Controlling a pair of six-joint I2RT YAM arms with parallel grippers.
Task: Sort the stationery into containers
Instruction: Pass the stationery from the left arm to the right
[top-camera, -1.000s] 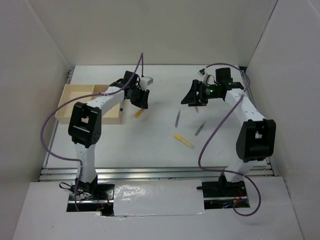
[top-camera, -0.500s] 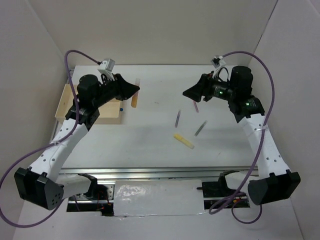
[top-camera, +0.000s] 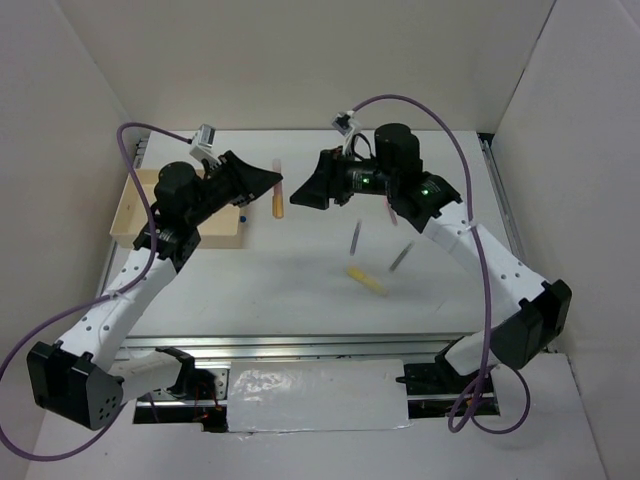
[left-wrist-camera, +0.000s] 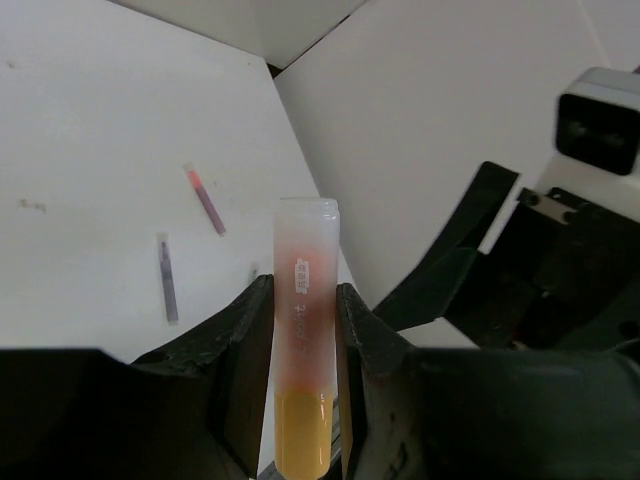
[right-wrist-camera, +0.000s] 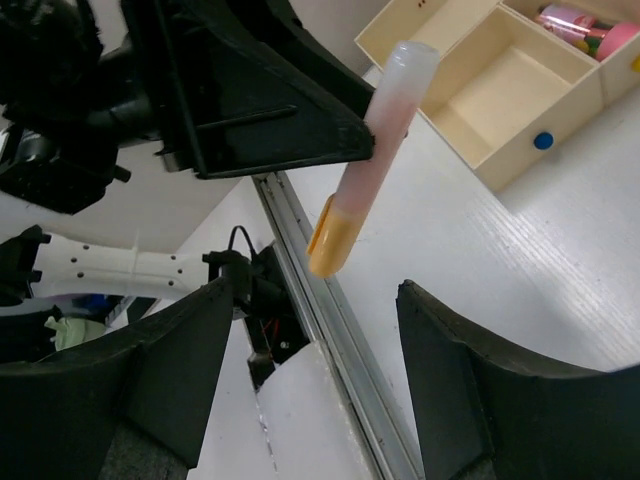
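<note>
The marker (left-wrist-camera: 303, 330) (light, stiff, likely slick) is pinched mid-barrel by the left fingers (left-wrist-camera: 235, 345); its yellow end is best taken by the wide-spread right fingers (right-wrist-camera: 180, 380) at 3 o'clock.

I have my left arm (top-camera: 120, 290) stretched up from its base and bent inward, wrist roughly level, so the left gripper (top-camera: 272, 181) points to the right. Its fingers (left-wrist-camera: 240, 330) are clamped on either side of a yellow marker (left-wrist-camera: 303, 300), which sticks out past the tips. My right arm (top-camera: 480, 260) folds out to the right at the elbow, then reaches far across to the left. The right gripper (top-camera: 303, 195) points leftward, facing the left one, tips near each other. Its fingers (right-wrist-camera: 170, 360) stand wide apart, gripping nothing
</note>
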